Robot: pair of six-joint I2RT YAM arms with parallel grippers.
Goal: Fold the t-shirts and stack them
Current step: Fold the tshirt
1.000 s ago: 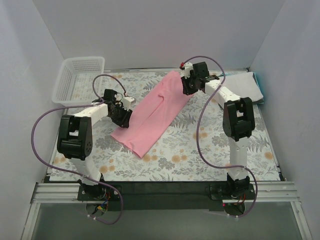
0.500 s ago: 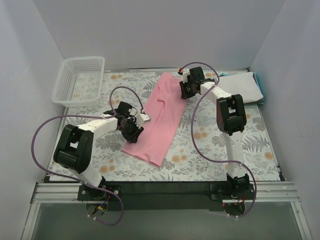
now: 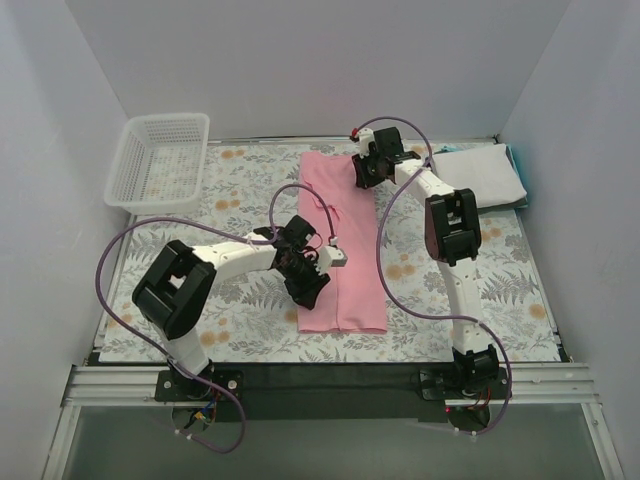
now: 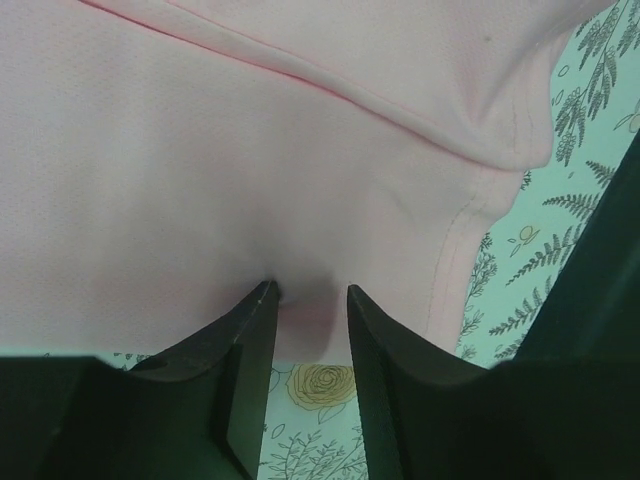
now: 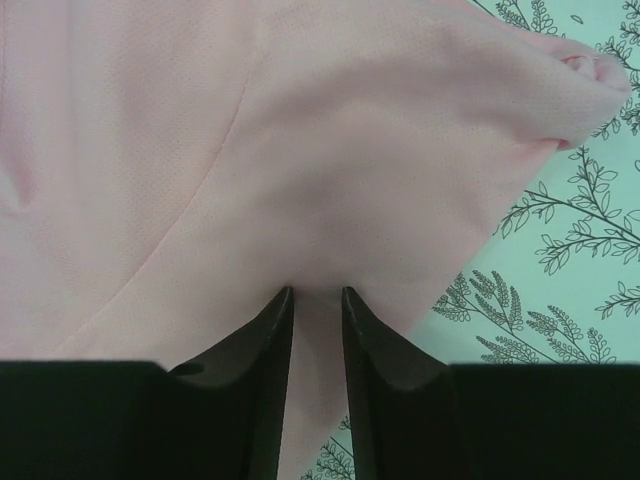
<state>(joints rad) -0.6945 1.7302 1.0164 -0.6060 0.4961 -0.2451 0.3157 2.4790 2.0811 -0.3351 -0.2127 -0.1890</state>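
The pink t-shirt (image 3: 348,250) lies as a long narrow strip down the middle of the floral tablecloth (image 3: 440,290), from the far edge toward the near edge. My left gripper (image 3: 310,285) is part open on its left edge near the near end; in the left wrist view the gripper (image 4: 308,292) rests on the pink cloth (image 4: 250,150) with its tips apart. My right gripper (image 3: 362,172) is opening at the far right corner; in the right wrist view the gripper (image 5: 318,292) touches the pink cloth (image 5: 300,130). Folded white t-shirts (image 3: 482,172) with a teal edge lie stacked at the back right.
A white mesh basket (image 3: 160,160) stands at the back left corner. White walls close in the table on three sides. Purple cables loop from both arms over the tablecloth.
Both grippers have swung the pink shirt from a diagonal lie to a straight lengthwise strip. The left gripper moved right and nearer; the right gripper shifted slightly left at the far edge.
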